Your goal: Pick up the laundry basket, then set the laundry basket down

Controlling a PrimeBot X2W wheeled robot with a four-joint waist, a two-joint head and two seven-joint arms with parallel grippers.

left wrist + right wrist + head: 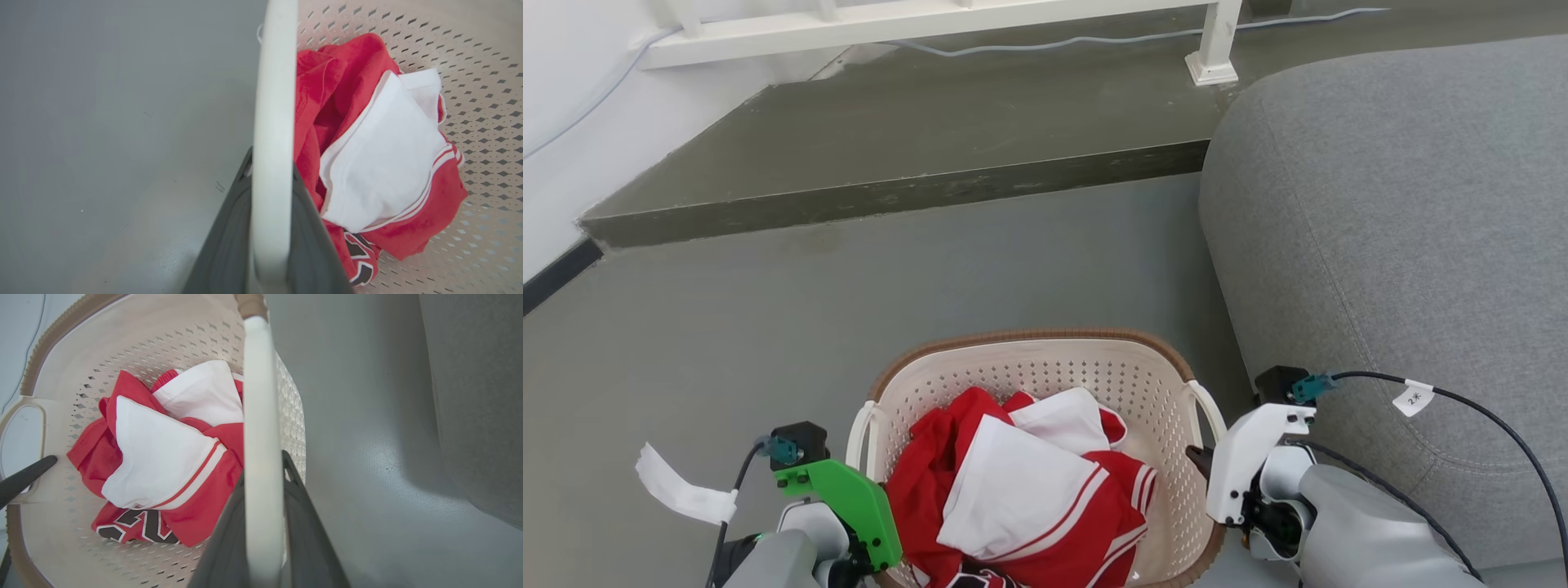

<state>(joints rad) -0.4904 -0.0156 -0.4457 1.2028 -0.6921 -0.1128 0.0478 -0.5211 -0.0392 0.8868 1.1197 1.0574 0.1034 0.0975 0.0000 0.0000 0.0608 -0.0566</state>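
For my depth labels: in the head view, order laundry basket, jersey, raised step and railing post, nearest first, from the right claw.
1. laundry basket, handle in right claw
2. jersey, inside it, leftward
3. raised step, ahead
4. railing post, atop the step

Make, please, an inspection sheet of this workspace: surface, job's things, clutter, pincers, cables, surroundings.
Surface: smooth grey floor.
Job's things: laundry basket in front of the robot; whether it is lifted cannot be told. It holds red and white clothes.
Clutter: nothing seen.
Pincers: left pincer shut on the basket's left handle; right pincer shut on the right handle.
Cables: black cable with a white tag at the right wrist; pale cable on the step.
Surroundings: grey sofa right of the basket; raised step ahead; white railing on it.
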